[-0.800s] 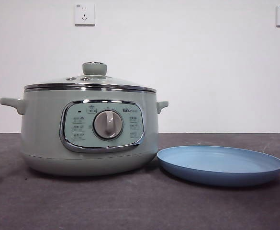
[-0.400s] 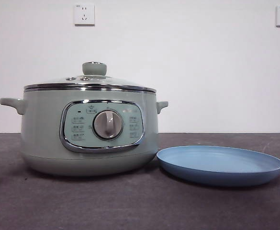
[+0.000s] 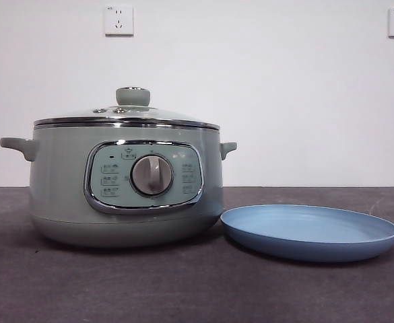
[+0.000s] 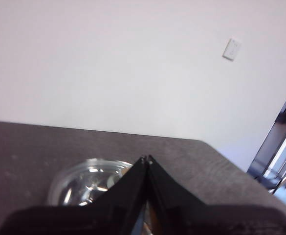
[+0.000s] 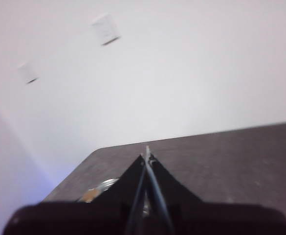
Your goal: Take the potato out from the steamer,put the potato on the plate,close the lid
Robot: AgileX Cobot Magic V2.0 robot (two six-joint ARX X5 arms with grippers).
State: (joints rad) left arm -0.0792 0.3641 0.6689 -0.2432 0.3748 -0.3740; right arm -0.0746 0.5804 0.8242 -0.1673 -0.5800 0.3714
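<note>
So, nothing of the task can be counted as done yet. Starting at the left of the front view, the steamer [image 3: 124,182] is seen standing on the dark table [image 3: 183,289], and the lid [image 3: 126,116] is seated flat on its rim, knob up. The potato cannot be made out in the front view; it is judged to be inside the pot, and a small orange-brown patch is glimpsed through the glass in the left wrist view, partly hidden by the jaws. Just beside the pot, to the right, the plate [image 3: 310,232] is lying bare, with nothing set on it.

Neither arm is caught by the front view. The left gripper [image 4: 146,159] is held with its jaws pressed together, tips touching, nothing between them; the lid [image 4: 86,183] is seen just beyond and below those tips. The right gripper [image 5: 146,155] is likewise closed on nothing, with bare table ahead of its tips and only a sliver of the pot's rim glimpsed beside one jaw.

All three steps are judged to be left: the lid lifted off, the potato carried to the plate, the lid put back.
</note>
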